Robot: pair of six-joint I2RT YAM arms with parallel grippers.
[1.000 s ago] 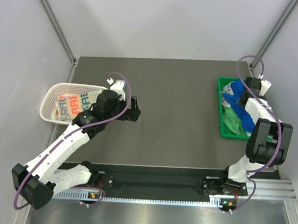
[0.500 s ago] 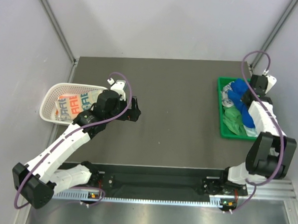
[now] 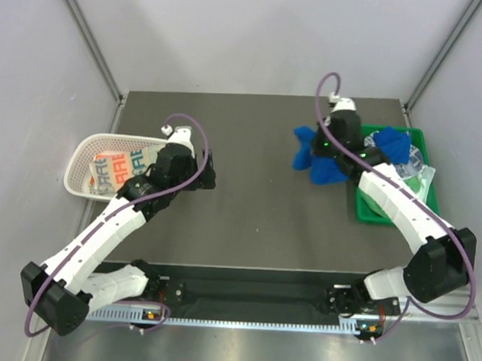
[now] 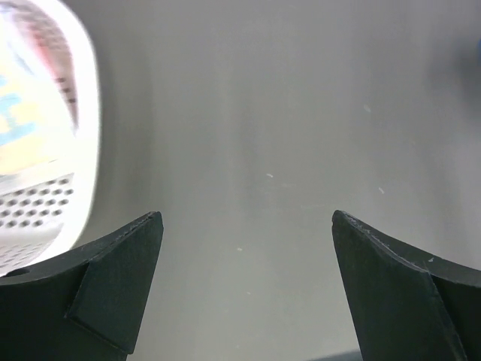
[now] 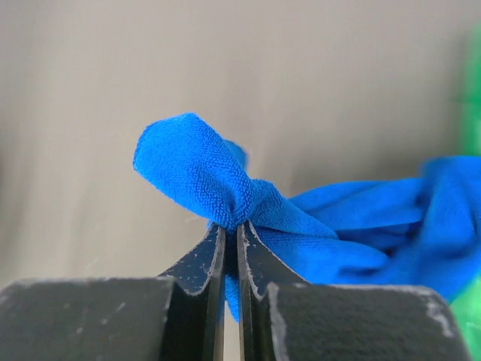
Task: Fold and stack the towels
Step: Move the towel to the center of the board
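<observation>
My right gripper (image 3: 320, 152) (image 5: 231, 224) is shut on a bunched fold of the royal blue towel (image 3: 325, 170) (image 5: 197, 169). It holds the towel over the table, just left of the green tray (image 3: 359, 212). The rest of the blue cloth trails back into the tray (image 3: 393, 143). A bright green towel (image 3: 378, 196) lies crumpled in the tray, with a pale one (image 3: 417, 160) beside it. A white towel with orange-teal print (image 3: 116, 171) sits in the white basket (image 3: 79, 157). My left gripper (image 3: 207, 175) (image 4: 246, 218) hangs open above bare table, right of the basket.
The basket's mesh wall (image 4: 41, 226) shows blurred at the left of the left wrist view. The green tray's edge (image 5: 473, 83) appears at the right of the right wrist view. Grey walls close in the table's back and sides.
My right gripper shut on the blue towel in the tray and swung left, dragging it out over the table. The left arm shifted slightly left, still open.
</observation>
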